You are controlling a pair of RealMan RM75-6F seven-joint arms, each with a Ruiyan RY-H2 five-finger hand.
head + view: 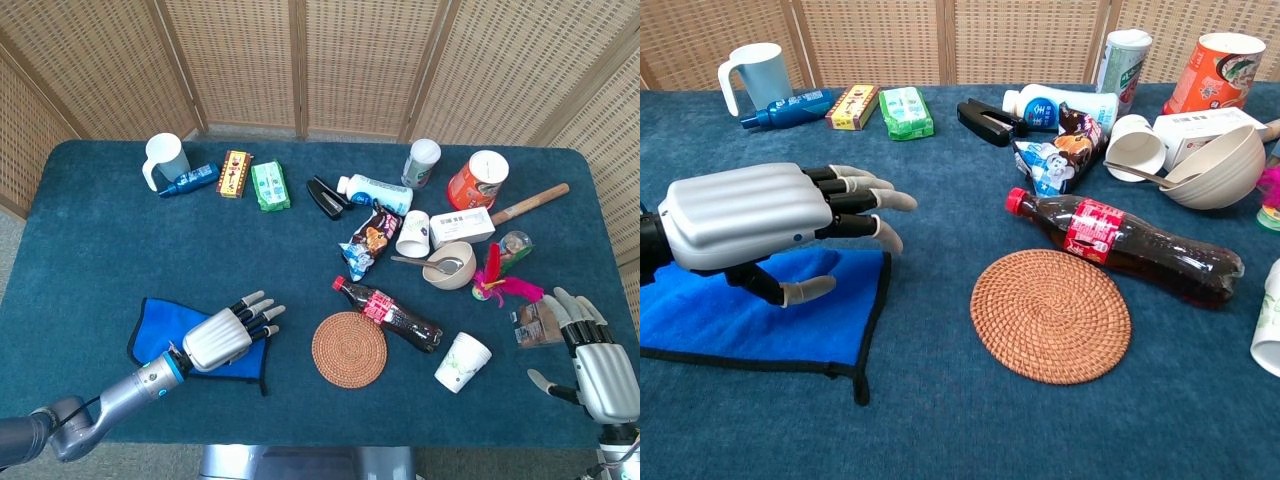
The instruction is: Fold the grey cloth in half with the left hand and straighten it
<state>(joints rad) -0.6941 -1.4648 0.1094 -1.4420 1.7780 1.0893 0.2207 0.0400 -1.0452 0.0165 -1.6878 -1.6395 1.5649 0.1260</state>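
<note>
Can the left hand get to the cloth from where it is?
Probably yes. The left hand hangs open right over the cloth, with nothing between them. The mat and bottle lie off to the side.

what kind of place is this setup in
Probably a staged robot test area, not a home: a dark blue carpeted table strewn with unrelated items, woven wicker screen panels behind, and a metallic robot left hand.

Bright, even, diffuse light in both views, mostly from above. Only soft, short shadows under the left hand and beside the cola bottle on the desk. Mild glare on bottle plastic. Sharp focus throughout; slight wide-angle stretch near chest-view edges.
</note>
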